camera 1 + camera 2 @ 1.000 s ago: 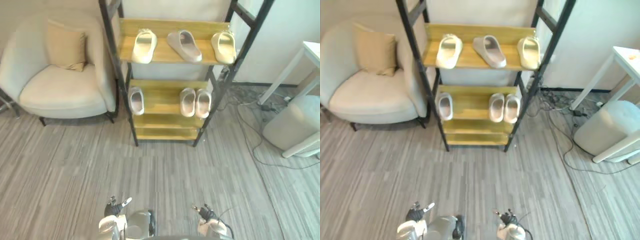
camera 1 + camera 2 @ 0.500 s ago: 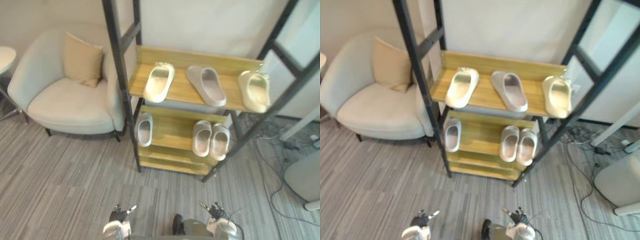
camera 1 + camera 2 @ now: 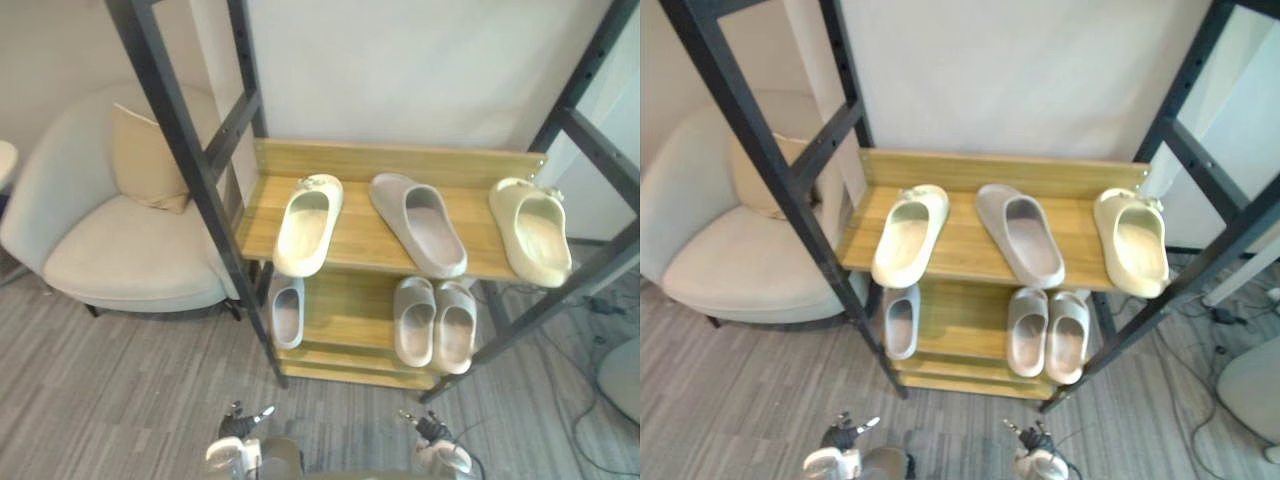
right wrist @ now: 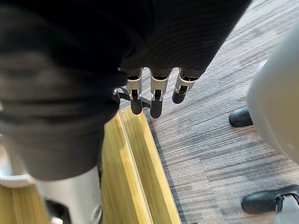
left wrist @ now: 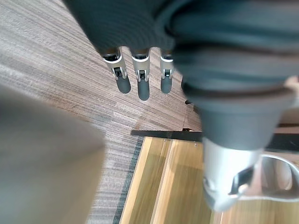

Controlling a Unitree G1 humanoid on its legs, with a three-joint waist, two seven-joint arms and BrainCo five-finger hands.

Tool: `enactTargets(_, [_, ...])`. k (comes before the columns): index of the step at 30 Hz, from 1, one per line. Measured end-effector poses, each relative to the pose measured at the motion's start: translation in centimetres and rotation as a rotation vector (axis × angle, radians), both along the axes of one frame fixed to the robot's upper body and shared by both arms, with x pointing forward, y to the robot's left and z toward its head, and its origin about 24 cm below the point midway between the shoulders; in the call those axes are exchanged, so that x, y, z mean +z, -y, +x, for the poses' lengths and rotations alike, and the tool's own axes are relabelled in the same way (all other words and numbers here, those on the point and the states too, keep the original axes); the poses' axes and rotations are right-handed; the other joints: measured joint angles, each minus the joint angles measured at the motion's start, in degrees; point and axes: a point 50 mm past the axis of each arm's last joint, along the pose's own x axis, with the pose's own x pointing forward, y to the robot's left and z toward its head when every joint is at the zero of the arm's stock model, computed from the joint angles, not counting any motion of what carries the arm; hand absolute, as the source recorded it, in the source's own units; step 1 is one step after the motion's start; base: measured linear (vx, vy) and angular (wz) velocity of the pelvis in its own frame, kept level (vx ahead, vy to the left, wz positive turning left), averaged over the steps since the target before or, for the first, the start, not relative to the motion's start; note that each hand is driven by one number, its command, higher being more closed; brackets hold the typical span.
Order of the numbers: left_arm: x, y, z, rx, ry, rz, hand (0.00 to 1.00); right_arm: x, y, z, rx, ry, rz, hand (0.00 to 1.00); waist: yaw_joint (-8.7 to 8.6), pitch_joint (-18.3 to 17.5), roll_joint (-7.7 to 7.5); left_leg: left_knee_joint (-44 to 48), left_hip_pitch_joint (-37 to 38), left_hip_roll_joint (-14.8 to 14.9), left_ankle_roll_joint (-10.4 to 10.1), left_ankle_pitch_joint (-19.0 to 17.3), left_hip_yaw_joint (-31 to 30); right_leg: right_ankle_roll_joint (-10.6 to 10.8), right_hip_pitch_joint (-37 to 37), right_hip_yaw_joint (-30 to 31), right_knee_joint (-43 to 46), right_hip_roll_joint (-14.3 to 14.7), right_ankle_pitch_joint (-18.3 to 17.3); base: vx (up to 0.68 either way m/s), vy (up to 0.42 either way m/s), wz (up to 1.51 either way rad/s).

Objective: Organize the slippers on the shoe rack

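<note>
**Left hand** (image 3: 228, 452): fingers (image 5: 143, 89) straight and slack, nothing held. It hangs low over the floor (image 3: 120, 380), near side of the rack (image 3: 362, 238).

**Right hand** (image 3: 443, 460): fingers (image 4: 156, 108) likewise straight and empty. It hangs low, by the rack's near right foot.

**Rack, lower shelf:** lone grey slipper (image 3: 287, 312) at the left. Grey pair (image 3: 436, 322) at the right, side by side and touching, toes far.

**Rack, upper shelf:** left cream slipper (image 3: 306, 222), toe far, heel just over the near edge. Mid grey slipper (image 3: 419, 224) at the centre, skewed, heel toward the right. Right cream slipper (image 3: 532, 232), well apart from its mate, heel over the near edge.

**Handling (judged):** moulded foam by the look, so light, springy, slightly grippy and not fragile. Best taken by the arched strap over the toe, or pinched at the side wall near the heel. The overhanging heels offer the easiest hold.

**Surroundings:** armchair (image 3: 110, 255) with cushion (image 3: 147, 160), left of the rack.
</note>
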Motion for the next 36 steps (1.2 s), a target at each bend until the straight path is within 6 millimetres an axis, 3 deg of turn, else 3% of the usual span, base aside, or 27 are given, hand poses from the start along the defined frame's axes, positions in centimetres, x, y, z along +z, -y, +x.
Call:
enactTargets(5, [-0.3, 0.3, -0.5, -0.027, -0.026, 0.000, 0.00, -0.1, 0.1, -0.5, -0.004, -0.010, -0.001, 0.00, 0.02, -1.1, 0.46, -4.3, 3.9, -0.6, 1.1, 0.7, 1.7, 0.1, 1.2, 1.0, -0.9, -0.6, 1.8, 0.10, 0.063, -0.15])
enactTargets(12, [-0.5, 0.6, -1.1, -0.030, -0.046, -0.009, 0.00, -0.1, 0.7, -0.8, -0.014, -0.015, -0.024, 0.00, -0.10, -1.9, 1.09, -10.2, 8.2, -0.1, 1.0, 3.2, 3.5, 0.5, 2.8, 2.3, -3.4, -0.1, 4.4, 0.01, -0.002, -0.15])
enactTargets(19, [-0.6, 0.6, -1.2, -0.039, -0.053, -0.003, 0.00, -0.2, 1.3, -1.4, -0.043, -0.019, -0.042, 0.00, -0.15, -2.1, 0.62, -17.7, 11.3, -0.9, 0.8, 8.1, 4.6, 0.7, 2.6, 2.6, -5.0, -0.6, 5.4, -0.11, -0.033, -0.10])
enactTargets(22, [-0.5, 0.5, -1.3, -0.040, -0.051, 0.002, 0.00, 0.4, 1.8, -1.3, -0.062, 0.022, -0.060, 0.00, -0.15, -2.4, -0.08, -21.9, 11.9, -1.9, 0.5, 10.8, 5.3, 1.7, 1.6, 2.9, -6.1, -1.4, 4.1, -0.18, -0.057, -0.10])
enactTargets(26, [-0.7, 0.8, -1.9, -0.059, -0.063, 0.003, 0.00, 3.1, 4.4, -0.6, -0.075, 0.165, -0.179, 0.00, -1.86, -2.6, 1.20, -26.1, 13.2, -1.9, 0.5, 13.2, 5.3, 1.8, 0.4, 3.4, -5.6, -1.2, 3.2, -0.14, -0.043, -0.04])
enactTargets(29, [-0.5, 0.8, -1.9, -0.081, -0.049, 0.012, 0.00, 7.3, 6.5, 1.1, -0.088, 0.376, -0.288, 0.00, -1.93, -2.8, 0.84, -26.5, 13.3, -1.7, 0.5, 13.2, 5.6, 1.8, -0.1, 4.1, -5.5, -0.6, 3.2, -0.07, -0.026, -0.14])
enactTargets(36, [-0.6, 1.1, -2.2, -0.115, -0.055, 0.015, 0.00, 11.2, 7.6, 1.9, -0.103, 0.536, -0.401, 0.00, -2.30, -4.3, 1.06, -26.1, 12.3, -1.8, 0.4, 12.8, 6.1, 1.9, -1.2, 5.4, -5.6, -0.6, 3.9, 0.06, 0.001, -0.06])
